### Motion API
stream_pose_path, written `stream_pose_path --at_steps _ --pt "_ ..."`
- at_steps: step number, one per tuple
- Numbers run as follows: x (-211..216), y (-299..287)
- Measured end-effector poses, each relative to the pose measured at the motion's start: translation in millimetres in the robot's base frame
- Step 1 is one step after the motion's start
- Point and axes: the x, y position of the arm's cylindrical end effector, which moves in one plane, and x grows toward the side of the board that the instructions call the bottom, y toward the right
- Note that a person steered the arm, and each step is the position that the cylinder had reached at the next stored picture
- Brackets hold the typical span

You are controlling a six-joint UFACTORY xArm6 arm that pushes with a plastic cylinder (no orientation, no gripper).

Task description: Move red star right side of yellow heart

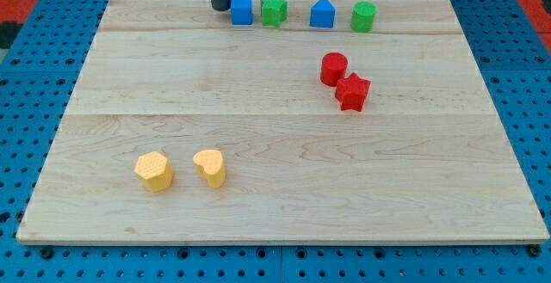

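The red star [352, 92] lies right of the board's middle, touching a red cylinder [333, 68] just above and left of it. The yellow heart [210, 167] sits at the lower left. A yellow hexagon [154, 171] is to the heart's left. My tip [220, 8] is at the view's top edge of the board, just left of a blue cube [242, 9], far from the red star and the yellow heart.
A row along the top holds the blue cube, a green star [274, 10], a blue house-shaped block [322, 14] and a green cylinder [363, 16]. The wooden board [284, 206] lies on a blue perforated table.
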Motion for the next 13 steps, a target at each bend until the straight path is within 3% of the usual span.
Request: stream_pose_path --at_steps 1,3,4,6,10,11,13 --pt "-1.9 -14.1" --pt "108.3 -10.2" --pt "108.4 86.2" --pt "164.8 181.3" --pt "268.0 244.9" --pt "287.1 203.7" --pt "268.0 151.5"
